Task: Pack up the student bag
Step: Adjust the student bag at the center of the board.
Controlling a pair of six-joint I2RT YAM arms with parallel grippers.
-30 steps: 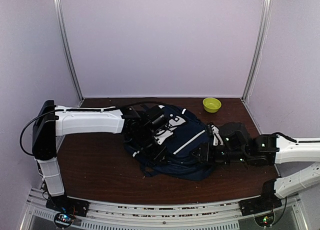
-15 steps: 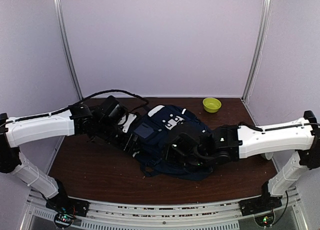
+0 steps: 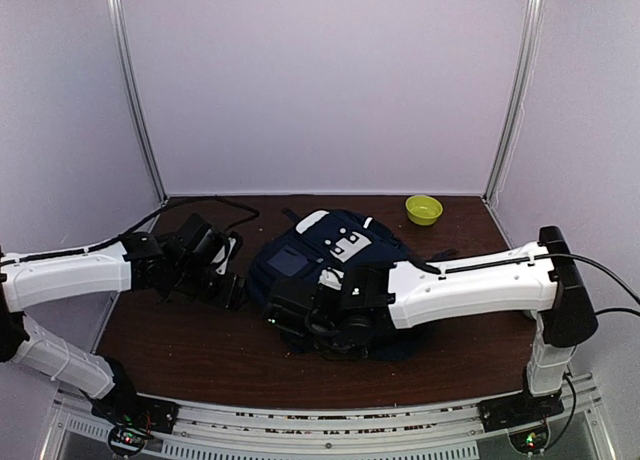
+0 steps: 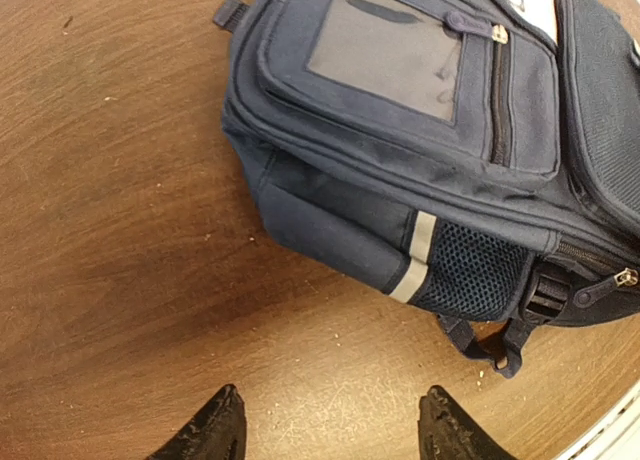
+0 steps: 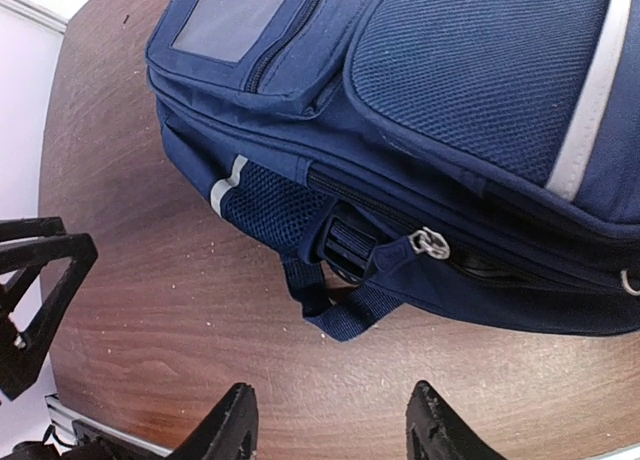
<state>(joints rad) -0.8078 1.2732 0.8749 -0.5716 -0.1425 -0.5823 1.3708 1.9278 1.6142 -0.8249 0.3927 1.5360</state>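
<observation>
The student bag [image 3: 322, 242], navy with white stripes and patches, lies flat in the middle of the brown table. My left gripper [image 3: 233, 286] hovers over bare wood just left of the student bag [image 4: 420, 110]. Its fingers [image 4: 215, 432] stand open, nothing between them. My right arm reaches across the bag, and the right gripper [image 3: 289, 313] hangs over its front left corner. In the right wrist view the right gripper [image 5: 335, 425] is open above the wood, just short of a strap loop [image 5: 345, 310] and a zipper pull [image 5: 430, 243] on the bag [image 5: 470, 90]. The zipper looks partly open.
A small yellow-green bowl [image 3: 423, 209] sits at the back right of the table [image 3: 190, 355]. White walls with metal posts enclose the back and sides. The left gripper's fingers [image 5: 30, 300] show at the left edge of the right wrist view.
The left gripper has drawn back leftward off the bag and opened. The right arm has swung from the bag's right side across it to its front left corner.
</observation>
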